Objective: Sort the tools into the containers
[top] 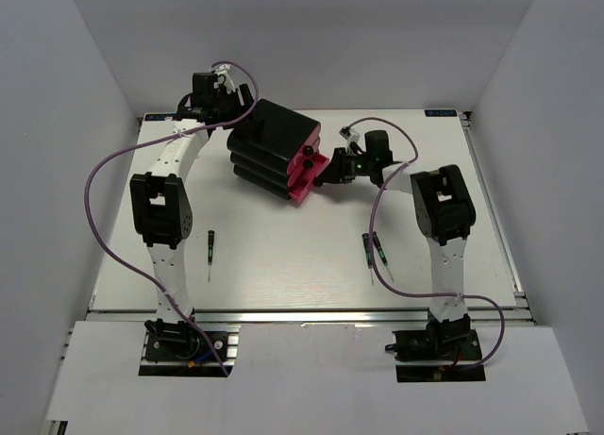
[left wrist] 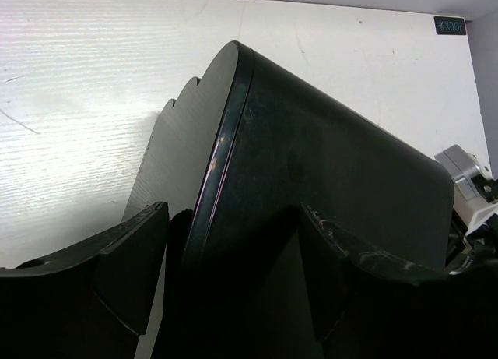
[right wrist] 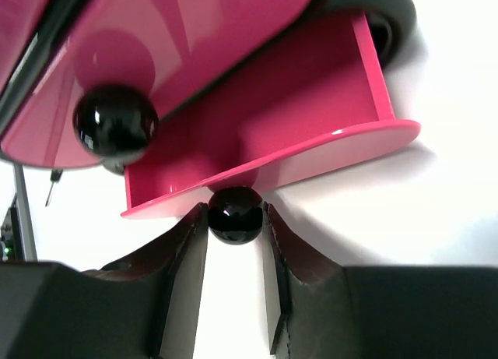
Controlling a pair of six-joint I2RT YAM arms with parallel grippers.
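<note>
The containers are magenta drawers in a black box (top: 278, 133) at the table's back middle. The bottom drawer (right wrist: 334, 141) is pulled out and shows nothing inside. My right gripper (right wrist: 233, 216) is shut on its black round knob (right wrist: 235, 228), one finger on each side. The drawer above (right wrist: 202, 40) is closed, its knob (right wrist: 115, 121) free. My left gripper (left wrist: 232, 219) straddles the back of the box (left wrist: 327, 188), its fingers open. One thin black screwdriver (top: 209, 244) lies at the front left, and two more tools (top: 375, 250) lie at the front right.
Both arms' purple cables (top: 104, 171) loop over the table. Raised rails run along the table's edges (top: 495, 218). The right arm's elbow (top: 442, 204) stands just right of the two screwdrivers.
</note>
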